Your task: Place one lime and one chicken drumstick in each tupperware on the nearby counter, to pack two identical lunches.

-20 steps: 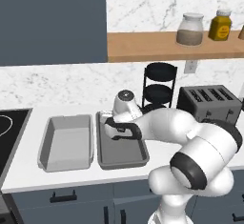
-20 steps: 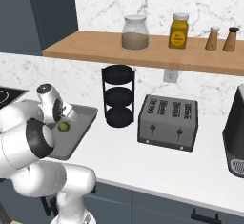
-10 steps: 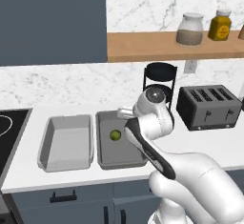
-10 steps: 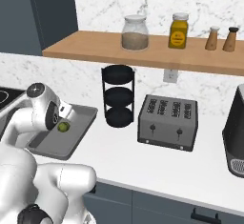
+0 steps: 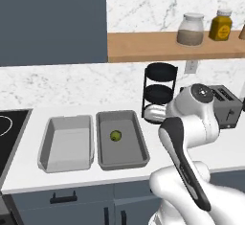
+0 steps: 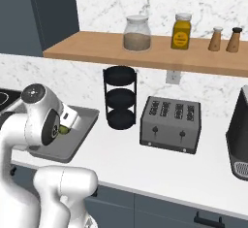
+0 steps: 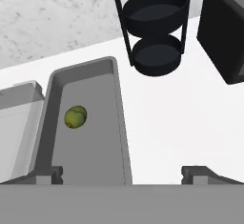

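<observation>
- Counter point(image 5: 143, 169): long white worktop over dark cabinets; it carried everything below.
- Toaster point(image 6: 170, 124): dark, at the right, beside the rack.
- Round rack point(image 6: 120, 97): black, three tiers, between toaster and containers.
- Right tupperware point(image 5: 139, 142): grey, shallow, a narrow gap from its twin; held one lime.
- Left tupperware point(image 5: 49, 140): grey, matching, nothing visible inside.
- My gripper point(image 7: 122, 173): fingers point(image 7: 47, 174) spread wide, grasping nothing; it hung above the near end of the right tupperware and the bare counter beside it.
- Lime point(image 5: 115, 135): green, round, on the right tupperware's floor, toward the far half, apart from the walls.
</observation>
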You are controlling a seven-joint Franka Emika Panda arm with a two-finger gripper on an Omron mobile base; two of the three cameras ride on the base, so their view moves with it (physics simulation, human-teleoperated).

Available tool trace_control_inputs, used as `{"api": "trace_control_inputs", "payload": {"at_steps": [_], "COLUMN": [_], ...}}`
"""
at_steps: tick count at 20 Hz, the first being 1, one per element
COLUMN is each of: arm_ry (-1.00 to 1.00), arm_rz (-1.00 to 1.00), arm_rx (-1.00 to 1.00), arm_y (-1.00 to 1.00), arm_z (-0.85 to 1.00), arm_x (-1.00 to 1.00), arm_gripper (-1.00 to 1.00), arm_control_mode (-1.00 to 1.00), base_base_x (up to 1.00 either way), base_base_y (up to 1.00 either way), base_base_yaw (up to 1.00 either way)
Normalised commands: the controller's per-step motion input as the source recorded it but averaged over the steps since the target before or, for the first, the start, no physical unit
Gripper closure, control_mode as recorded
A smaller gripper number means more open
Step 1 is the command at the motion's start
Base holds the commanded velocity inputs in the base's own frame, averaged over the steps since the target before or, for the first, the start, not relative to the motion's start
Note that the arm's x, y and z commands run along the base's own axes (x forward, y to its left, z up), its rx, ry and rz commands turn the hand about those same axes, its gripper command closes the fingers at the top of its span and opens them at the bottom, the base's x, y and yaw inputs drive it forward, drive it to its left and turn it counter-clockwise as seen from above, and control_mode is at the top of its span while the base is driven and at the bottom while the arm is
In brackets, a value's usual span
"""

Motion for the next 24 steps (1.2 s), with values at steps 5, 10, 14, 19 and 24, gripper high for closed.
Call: {"api": "trace_control_inputs", "payload": {"at_steps": [5, 10, 14, 19, 24], "arm_ry": [0.03, 0.12, 0.02, 0.0, 0.0], "arm_rz": [0.0, 0.0, 0.0, 0.0, 0.0], "arm_rx": [0.0, -0.03, -0.02, 0.0, 0.0], "arm_y": [-0.24, -0.07, 0.0, 0.0, 0.0], "arm_z": [0.51, 0.14, -0.01, 0.0, 0.0], "arm_x": [-0.98, -0.99, -0.25, 0.0, 0.0], "arm_gripper": [-1.0, -1.0, -1.0, -1.0, -1.0], "arm_control_mode": [-1.0, -1.0, 1.0, 1.0, 1.0], "base_base_x": [0.0, 0.0, -0.75, -1.0, -1.0], "base_base_y": [0.0, 0.0, -0.01, -0.19, -0.75], "base_base_yaw": [0.0, 0.0, 0.0, 0.0, -0.04]}}
